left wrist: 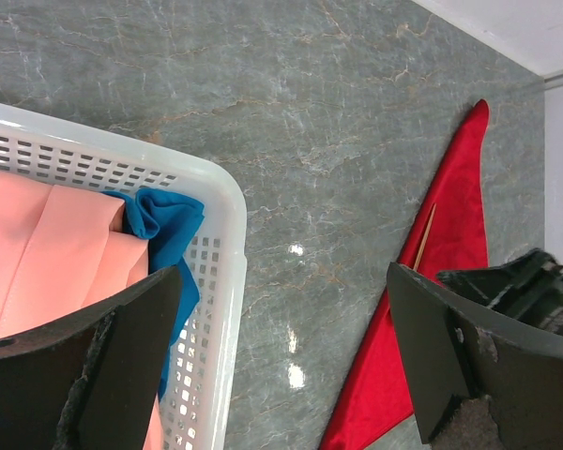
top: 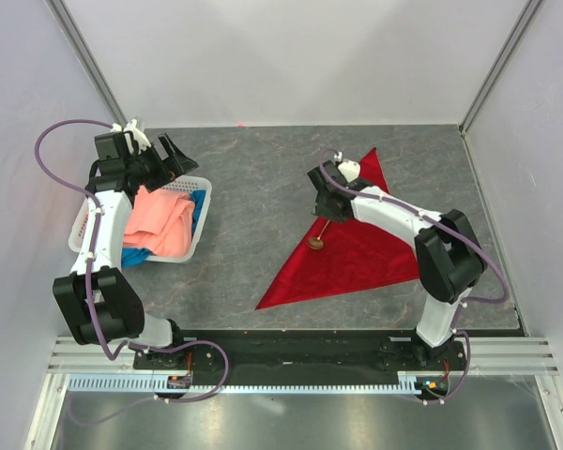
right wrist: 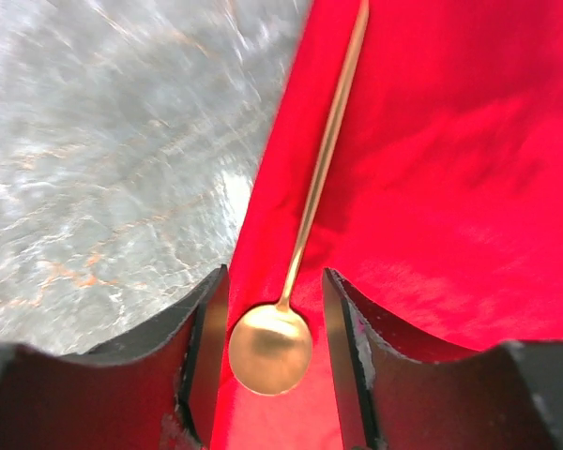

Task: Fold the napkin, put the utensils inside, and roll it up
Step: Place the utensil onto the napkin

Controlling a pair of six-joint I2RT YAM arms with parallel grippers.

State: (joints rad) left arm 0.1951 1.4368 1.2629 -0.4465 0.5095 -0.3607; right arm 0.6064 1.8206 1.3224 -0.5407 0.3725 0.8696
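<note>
Since my right pincer (right wrist: 274, 291) stands apart, straddling the spoon (right wrist: 319, 169) bowl at lower centre of the wrist view without touching it, I judge placing the spoon as the step in hand. It lies on the folded red napkin (right wrist: 432, 187), along its left edge, beside bare table (right wrist: 103, 141). To do it well: lift straight up, don't drag the cloth or knock the handle off the fold. At left of frame my left pincer (left wrist: 283, 281) is wide apart, holding nothing, over the basket (left wrist: 230, 244). Count: one napkin, one spoon, one basket, one pink cloth (left wrist: 56, 244), one blue cloth (left wrist: 164, 220).
</note>
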